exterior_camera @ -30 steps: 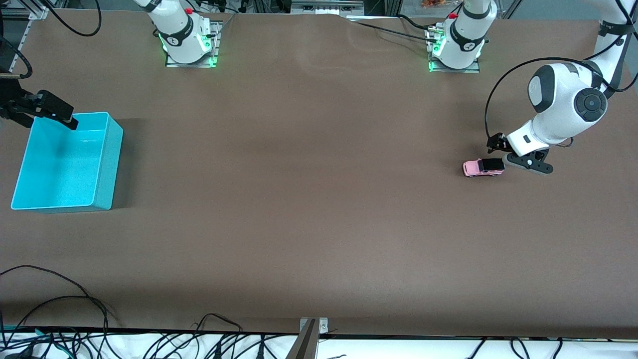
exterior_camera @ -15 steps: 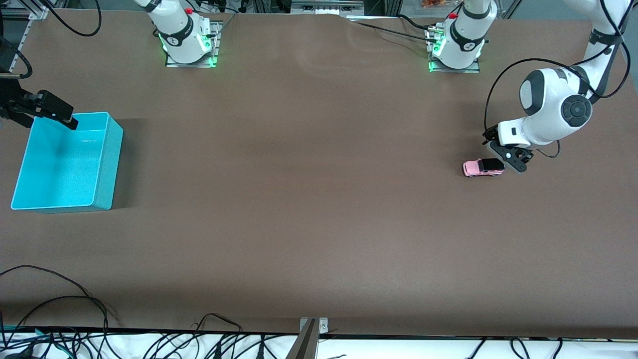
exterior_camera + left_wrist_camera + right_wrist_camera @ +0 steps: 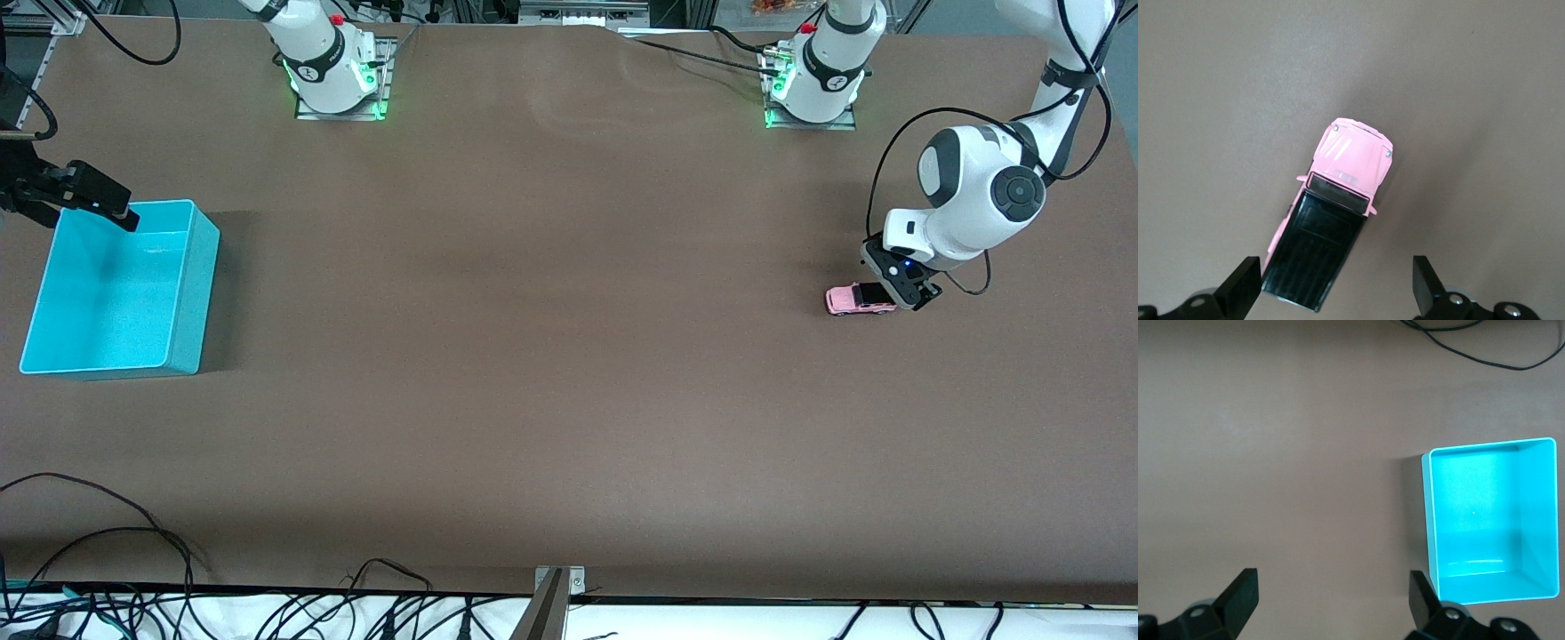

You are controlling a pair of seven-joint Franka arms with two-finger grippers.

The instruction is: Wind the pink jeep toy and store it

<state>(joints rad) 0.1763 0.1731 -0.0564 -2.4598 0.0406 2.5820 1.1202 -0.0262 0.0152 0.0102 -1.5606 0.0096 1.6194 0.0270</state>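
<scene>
1. Small boxy pink jeep toy [image 3: 858, 300] with a black roof and dark wheels: standing on its wheels on the brown table [image 3: 551, 356], toward the left arm's end, well apart from the bin.
2. Open rectangular cyan plastic bin [image 3: 116, 289]: at the right arm's end of the table, with nothing visible inside in either the front or the right wrist view [image 3: 1488, 520].
3. Left gripper [image 3: 900, 283]: low over the black-roofed rear end of the jeep, fingers spread wide. In the left wrist view, one fingertip [image 3: 1241, 290] just beside the rear corner of the toy [image 3: 1331, 227], the other well clear of it; jeep tilted relative to the line between the fingers, nose pointing away from the wrist. Not gripped; contact with the near fingertip impossible to judge.
4. Right gripper [image 3: 1331, 600]: spread wide and holding nothing, waiting in the air near the bin's rim at the table's edge, with bare table below its fingers in its own wrist view.
5. Progress, as a judgement: very early. Nothing done yet: no grip, no winding pull across the table, no storing.
6. Left to do, judged from the layout: closing on the jeep's body, drawing it along the table to wind it, then getting it across the long stretch of table and into the cyan bin, presumably with the right arm's help at that end.
</scene>
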